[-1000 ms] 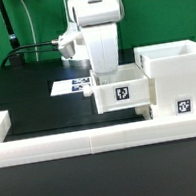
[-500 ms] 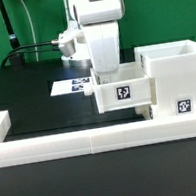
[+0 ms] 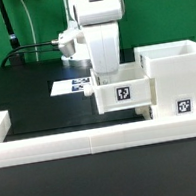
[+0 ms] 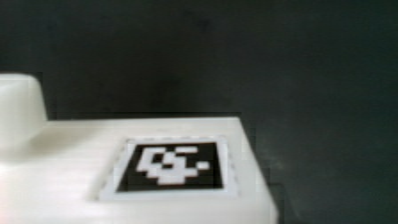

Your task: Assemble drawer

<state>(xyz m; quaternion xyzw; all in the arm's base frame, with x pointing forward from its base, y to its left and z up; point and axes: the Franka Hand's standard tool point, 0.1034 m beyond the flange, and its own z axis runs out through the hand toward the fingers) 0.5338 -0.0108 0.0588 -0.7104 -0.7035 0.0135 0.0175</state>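
Note:
A small white drawer box [image 3: 123, 94] with a black marker tag on its front is above the black table, against the left side of a larger open white drawer housing [image 3: 171, 71]. My gripper [image 3: 106, 73] hangs straight down over the small box. Its fingers reach down behind the box's wall and are hidden, so I cannot tell whether they grip it. The wrist view shows a flat white face of a part with a marker tag [image 4: 173, 165] very close below, and no fingers.
A white low fence [image 3: 82, 141] runs along the front edge and turns up at the exterior view's left. The marker board [image 3: 72, 86] lies left of the gripper on the black table [image 3: 36, 105]. Cables hang at the back left.

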